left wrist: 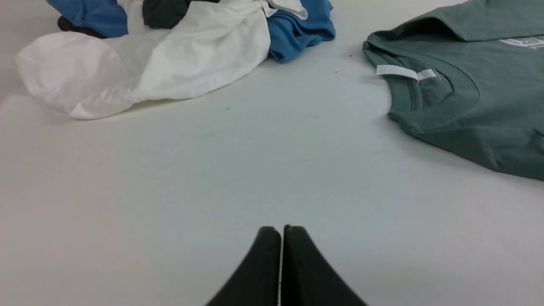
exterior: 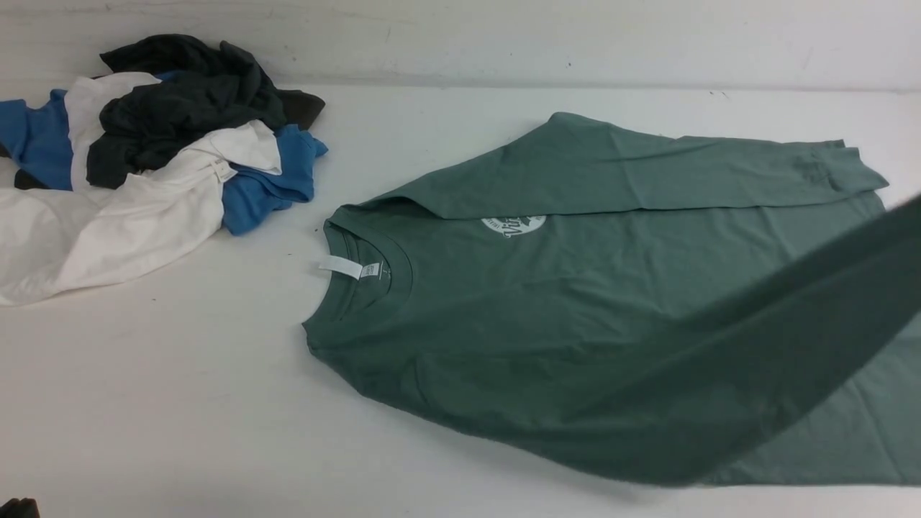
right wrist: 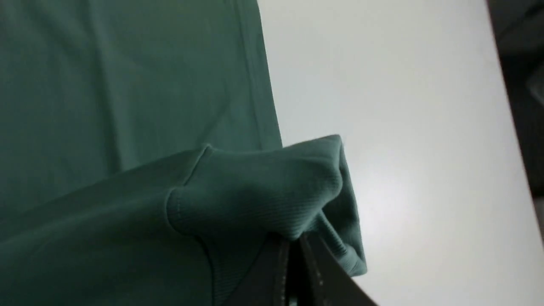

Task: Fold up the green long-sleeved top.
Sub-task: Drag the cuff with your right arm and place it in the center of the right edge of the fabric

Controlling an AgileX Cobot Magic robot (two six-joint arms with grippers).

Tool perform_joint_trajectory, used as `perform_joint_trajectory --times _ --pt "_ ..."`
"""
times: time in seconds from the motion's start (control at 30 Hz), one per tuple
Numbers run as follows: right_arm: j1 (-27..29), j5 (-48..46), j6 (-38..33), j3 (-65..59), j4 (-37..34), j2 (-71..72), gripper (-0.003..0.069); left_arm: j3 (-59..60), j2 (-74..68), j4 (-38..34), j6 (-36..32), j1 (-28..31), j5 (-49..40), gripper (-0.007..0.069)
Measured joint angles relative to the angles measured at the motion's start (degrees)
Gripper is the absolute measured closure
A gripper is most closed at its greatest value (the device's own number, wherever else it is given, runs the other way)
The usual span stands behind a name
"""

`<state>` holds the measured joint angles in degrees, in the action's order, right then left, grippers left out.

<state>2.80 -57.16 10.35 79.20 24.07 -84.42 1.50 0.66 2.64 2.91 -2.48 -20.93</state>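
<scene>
The green long-sleeved top [exterior: 575, 302] lies flat on the white table [exterior: 180, 403], neck to the left with its white label [exterior: 341, 267] showing. Its far sleeve is folded across the chest just above the round white logo [exterior: 512, 224]. Its near sleeve [exterior: 777, 338] is lifted and stretches, blurred, toward the right edge of the front view. My right gripper [right wrist: 293, 244] is shut on that sleeve's ribbed cuff [right wrist: 272, 191], above the table beside the top's hem. My left gripper [left wrist: 281, 231] is shut and empty, low over bare table, short of the collar [left wrist: 425, 85].
A heap of blue, white and dark grey garments [exterior: 144, 158] sits at the back left of the table, also in the left wrist view as the garment heap [left wrist: 170, 51]. The table's right edge [right wrist: 505, 106] runs close to the held cuff.
</scene>
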Motion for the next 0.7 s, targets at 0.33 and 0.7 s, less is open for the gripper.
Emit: perform_joint_trajectory --times 0.33,0.7 --pt "-0.2 11.5 1.1 11.1 0.6 -16.4 0.0636 0.0 0.0 0.0 0.0 0.0 0.0 0.0629" --pt "-0.5 9.6 12.0 14.9 6.6 -34.3 0.0258 0.0 0.0 0.0 0.0 0.0 0.0 0.0629"
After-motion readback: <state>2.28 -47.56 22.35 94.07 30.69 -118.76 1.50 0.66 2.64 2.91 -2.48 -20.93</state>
